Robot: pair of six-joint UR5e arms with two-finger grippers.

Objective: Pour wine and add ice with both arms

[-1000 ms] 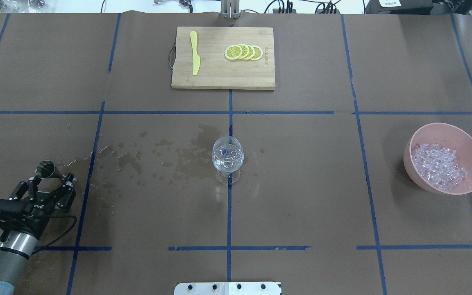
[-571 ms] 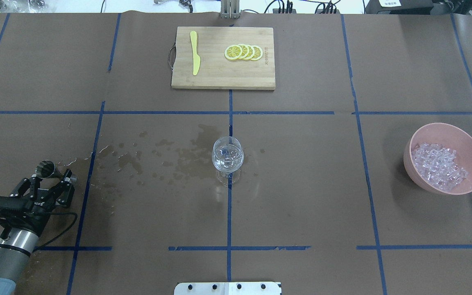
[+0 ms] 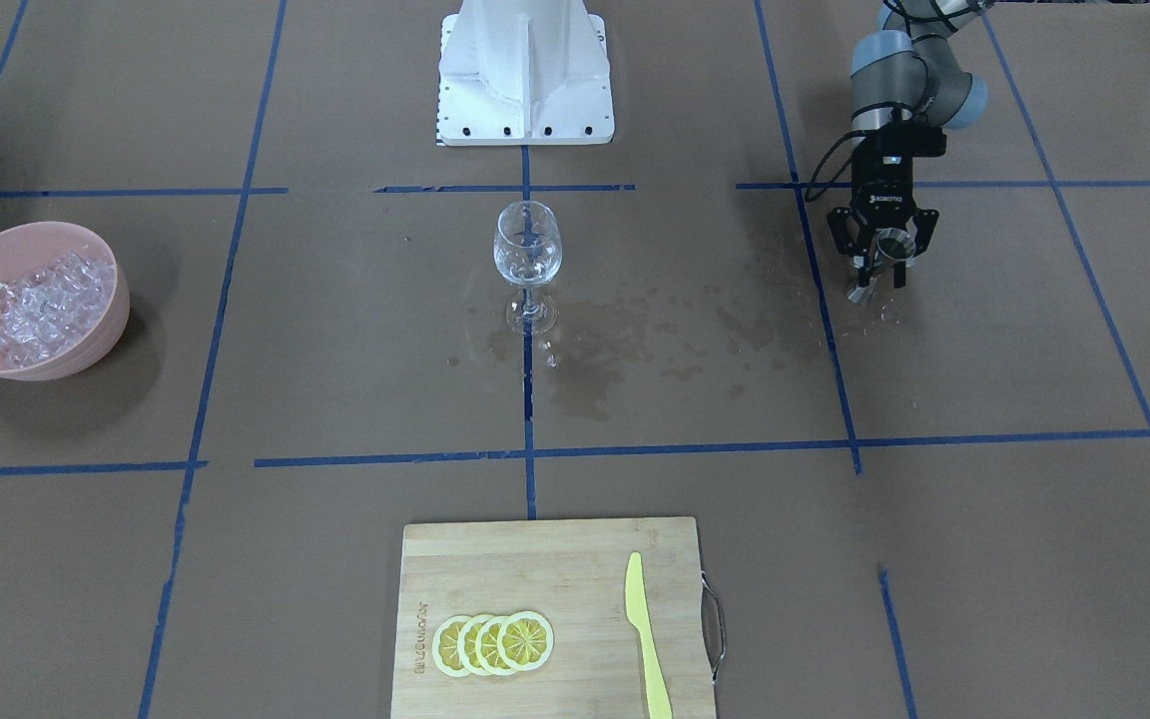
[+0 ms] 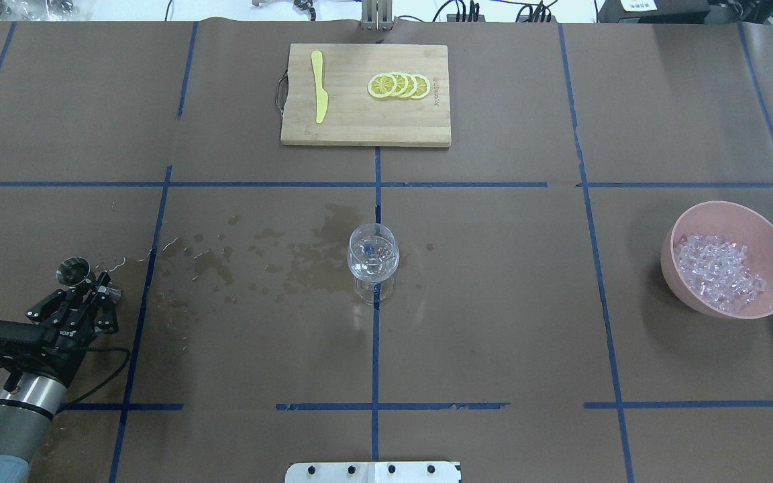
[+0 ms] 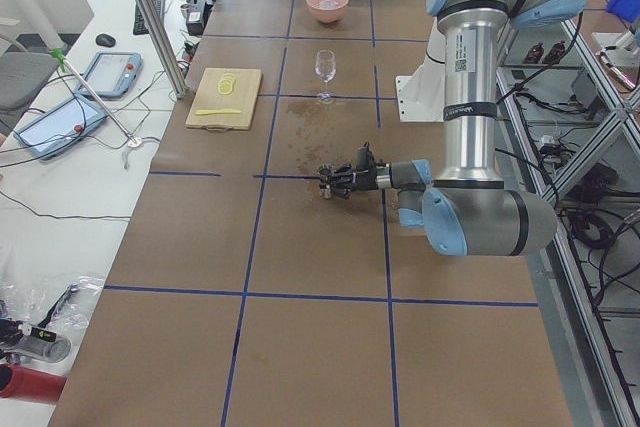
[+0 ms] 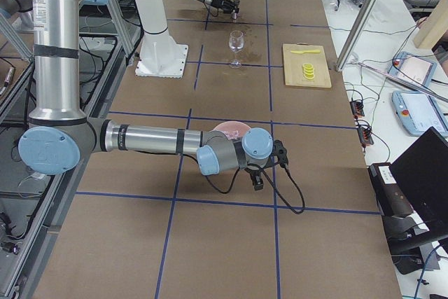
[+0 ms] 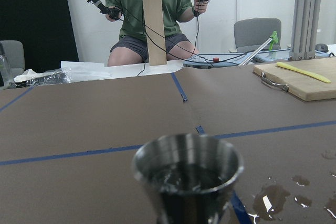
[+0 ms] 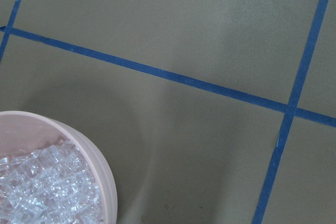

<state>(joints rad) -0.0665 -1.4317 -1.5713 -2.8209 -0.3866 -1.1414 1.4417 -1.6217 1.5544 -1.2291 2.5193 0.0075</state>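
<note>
A stemmed wine glass (image 4: 373, 258) stands mid-table on a blue tape line, with a little clear wine in its bowl (image 3: 528, 250). My left gripper (image 4: 91, 290) lies low and level at the near left, shut on the waist of a metal jigger (image 4: 72, 271) that stands upright close to the paper (image 3: 882, 246). The left wrist view shows wine wetting its cup (image 7: 188, 174). Ice (image 4: 718, 272) fills a pink bowl (image 4: 735, 209) at the right. My right gripper (image 6: 260, 178) hangs beside that bowl (image 8: 102, 169). I cannot tell if it is open.
A wooden cutting board (image 4: 366, 127) at the far middle carries lemon slices (image 4: 400, 86) and a yellow knife (image 4: 319, 87). Dark wet stains (image 4: 306, 258) spread left of the glass. The white pedestal (image 3: 525, 70) stands at the near edge. An operator (image 7: 147, 3) sits across the table.
My left gripper has shifted a little with the jigger. The glass, bowl and board have not moved.
</note>
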